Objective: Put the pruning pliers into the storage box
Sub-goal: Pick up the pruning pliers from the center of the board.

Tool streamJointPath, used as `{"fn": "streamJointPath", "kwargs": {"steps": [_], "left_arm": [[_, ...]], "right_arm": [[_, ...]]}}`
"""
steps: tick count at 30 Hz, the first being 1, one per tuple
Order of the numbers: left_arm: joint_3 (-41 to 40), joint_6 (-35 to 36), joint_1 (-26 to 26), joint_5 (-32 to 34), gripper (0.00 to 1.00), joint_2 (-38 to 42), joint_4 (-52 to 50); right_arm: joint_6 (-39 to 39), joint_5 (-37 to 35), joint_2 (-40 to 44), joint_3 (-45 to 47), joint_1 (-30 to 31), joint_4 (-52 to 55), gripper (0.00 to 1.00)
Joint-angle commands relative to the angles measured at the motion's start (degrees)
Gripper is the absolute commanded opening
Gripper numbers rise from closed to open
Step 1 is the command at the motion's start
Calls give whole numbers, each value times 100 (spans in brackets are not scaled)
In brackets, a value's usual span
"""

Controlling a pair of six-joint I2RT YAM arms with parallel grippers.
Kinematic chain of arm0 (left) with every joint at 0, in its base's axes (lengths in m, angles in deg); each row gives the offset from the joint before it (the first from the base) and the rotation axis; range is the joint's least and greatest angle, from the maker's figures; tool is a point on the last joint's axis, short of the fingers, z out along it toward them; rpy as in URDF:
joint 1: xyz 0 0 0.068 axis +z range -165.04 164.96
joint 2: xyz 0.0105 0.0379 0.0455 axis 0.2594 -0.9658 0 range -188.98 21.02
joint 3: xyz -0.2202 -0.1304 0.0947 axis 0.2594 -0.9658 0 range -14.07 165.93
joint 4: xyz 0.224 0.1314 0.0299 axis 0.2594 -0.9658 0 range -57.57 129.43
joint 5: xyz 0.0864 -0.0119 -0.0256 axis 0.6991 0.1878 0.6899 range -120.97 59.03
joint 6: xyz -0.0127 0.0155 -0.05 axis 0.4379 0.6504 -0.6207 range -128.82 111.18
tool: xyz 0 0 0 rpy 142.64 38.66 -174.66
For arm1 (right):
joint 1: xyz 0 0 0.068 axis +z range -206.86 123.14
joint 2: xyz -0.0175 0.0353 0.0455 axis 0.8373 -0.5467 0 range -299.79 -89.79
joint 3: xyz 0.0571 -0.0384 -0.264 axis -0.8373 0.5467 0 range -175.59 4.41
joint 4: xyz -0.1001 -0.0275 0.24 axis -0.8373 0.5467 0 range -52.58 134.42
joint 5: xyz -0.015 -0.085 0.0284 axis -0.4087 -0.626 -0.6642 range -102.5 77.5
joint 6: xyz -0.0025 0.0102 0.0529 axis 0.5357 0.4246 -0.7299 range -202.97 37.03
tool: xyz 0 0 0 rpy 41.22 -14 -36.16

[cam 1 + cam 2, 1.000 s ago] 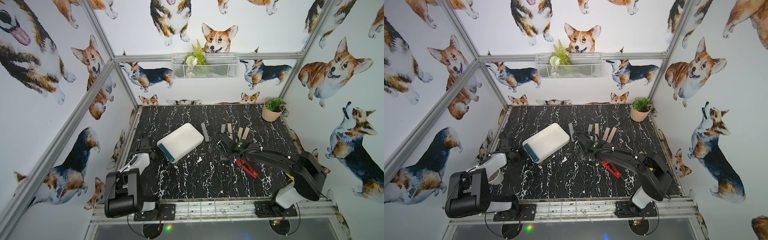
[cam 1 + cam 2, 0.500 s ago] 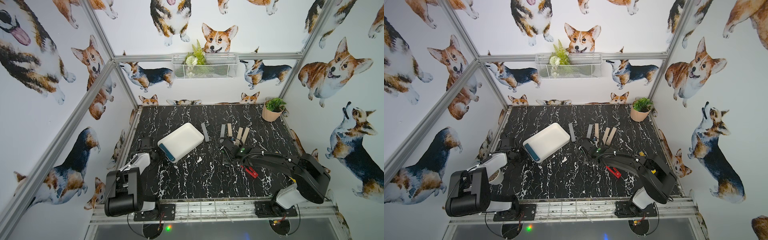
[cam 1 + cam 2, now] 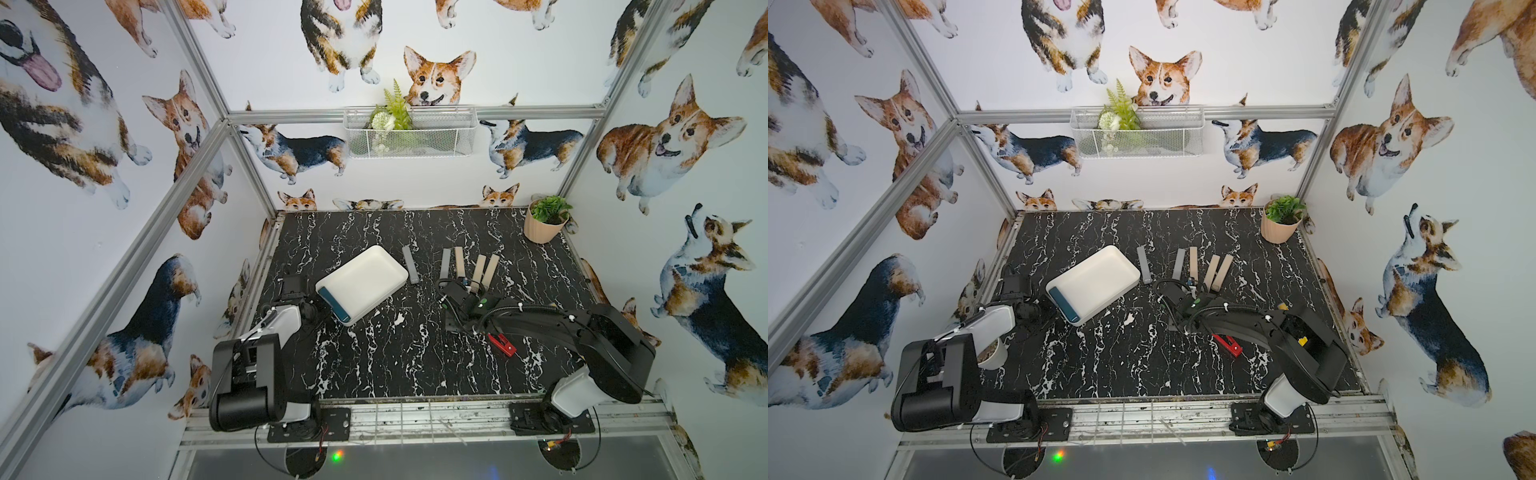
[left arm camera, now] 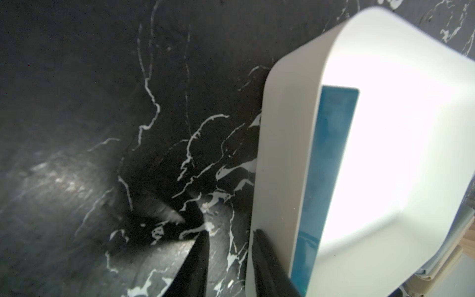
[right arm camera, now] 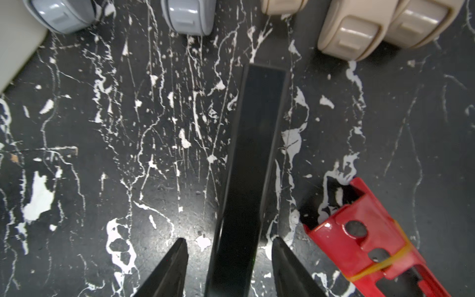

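The right gripper (image 5: pixel 230 244) stands open. It has a finger on either side of the near end of the black pliers (image 5: pixel 257 144), and a strip of tabletop (image 5: pixel 154 180) shows between each finger and the bar (so nothing is gripped yet). The bar's long axis runs straight out ahead of the gripper, so by my reading the jaws need only close across its narrow width. Its far end points at the end of the leftmost beige pliers (image 5: pixel 352 33). The red pliers (image 5: pixel 372 244) lie just beside the near end, angled away, close enough that they might be nudged.

In a top view the storage box (image 3: pixel 376 254) sits to the robot's left of this gripper, beyond the other grey pliers (image 3: pixel 410 270), with the teal pliers (image 3: pixel 332 305) lying inside it. The left gripper (image 4: pixel 230 232) is nearer the box. It is slightly parted and empty, with one finger right beside the outer wall (touching or not, I cannot tell). The right arm is the one over the black pliers.
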State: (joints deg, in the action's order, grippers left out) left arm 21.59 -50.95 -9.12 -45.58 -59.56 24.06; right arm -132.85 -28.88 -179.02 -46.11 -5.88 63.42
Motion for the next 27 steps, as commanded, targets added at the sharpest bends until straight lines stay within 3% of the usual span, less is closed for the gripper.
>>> {"fn": "streamJointPath", "kwargs": {"steps": [1,5,13,22,27], "left_arm": [[20,30,-20,-3,32,-20,70],[16,29,-29,-7,32,-39,70],[13,39,-41,20,32,-15,44],[32,47,-75,61,32,-28,26],[-6,48,-81,99,32,42,8]], "right_arm": [[-163,-104,-39,35,-18,-84,52],[-165,-29,-100,93,-38,-218,44],[-144,91,-321,104,-44,-389,40],[-124,235,-437,77,-45,-379,0],[-187,353,-80,221,-29,-289,0]]}}
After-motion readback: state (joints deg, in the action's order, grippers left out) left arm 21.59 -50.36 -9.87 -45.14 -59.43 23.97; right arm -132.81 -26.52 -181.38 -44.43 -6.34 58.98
